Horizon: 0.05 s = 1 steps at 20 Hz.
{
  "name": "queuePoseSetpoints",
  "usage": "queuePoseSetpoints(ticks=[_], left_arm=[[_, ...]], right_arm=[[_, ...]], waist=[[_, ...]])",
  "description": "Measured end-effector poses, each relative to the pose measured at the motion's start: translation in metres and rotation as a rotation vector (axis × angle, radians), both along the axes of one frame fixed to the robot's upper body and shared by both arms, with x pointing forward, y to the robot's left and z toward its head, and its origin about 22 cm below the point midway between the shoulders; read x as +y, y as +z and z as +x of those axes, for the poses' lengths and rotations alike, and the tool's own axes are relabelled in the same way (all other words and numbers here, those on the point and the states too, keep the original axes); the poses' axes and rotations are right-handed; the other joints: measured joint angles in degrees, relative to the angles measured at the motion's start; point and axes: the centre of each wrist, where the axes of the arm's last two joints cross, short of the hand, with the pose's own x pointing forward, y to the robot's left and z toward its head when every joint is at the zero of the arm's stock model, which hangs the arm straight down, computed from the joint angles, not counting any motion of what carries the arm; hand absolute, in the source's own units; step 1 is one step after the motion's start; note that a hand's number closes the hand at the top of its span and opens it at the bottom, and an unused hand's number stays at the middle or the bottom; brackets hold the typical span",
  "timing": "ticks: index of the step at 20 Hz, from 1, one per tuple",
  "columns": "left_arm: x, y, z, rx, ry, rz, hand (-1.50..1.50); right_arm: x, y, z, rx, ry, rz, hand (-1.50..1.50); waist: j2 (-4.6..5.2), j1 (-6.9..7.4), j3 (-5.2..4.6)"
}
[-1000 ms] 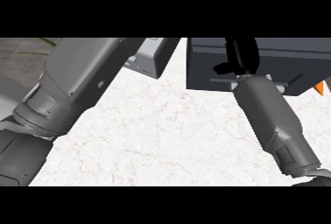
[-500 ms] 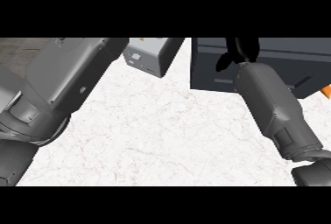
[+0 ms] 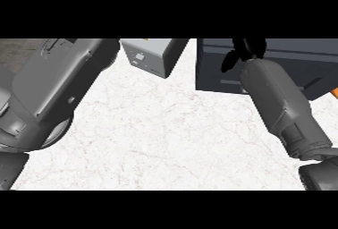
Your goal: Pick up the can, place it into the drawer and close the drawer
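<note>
The dark grey drawer unit (image 3: 284, 58) fills the top right of the head view. My right forearm reaches up across its front, and my black right hand (image 3: 242, 53) lies on the unit near the picture's upper edge, partly cut off there. I see no can. Whether the drawer stands open or closed cannot be told from this angle. My left forearm fills the left side and runs out at the top, so my left hand does not show.
A light grey box (image 3: 155, 54) stands at the top middle, left of the drawer unit. A small orange thing (image 3: 335, 93) peeks in at the right edge. White marbled counter (image 3: 165, 134) spreads between my forearms.
My left forearm has swung to the left, away from the grey box. My right hand has crept a little farther up over the drawer unit.
</note>
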Motion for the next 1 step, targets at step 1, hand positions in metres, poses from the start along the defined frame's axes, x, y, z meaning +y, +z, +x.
queuePoseSetpoints(ticks=[1], left_arm=[[0.0026,-0.0024,-0.001,0.001,0.0,0.003,-1.5]], right_arm=[[-0.0003,0.0,0.0002,0.0,0.011,0.009,-1.5]], waist=[[0.02,-0.06,0.01]])
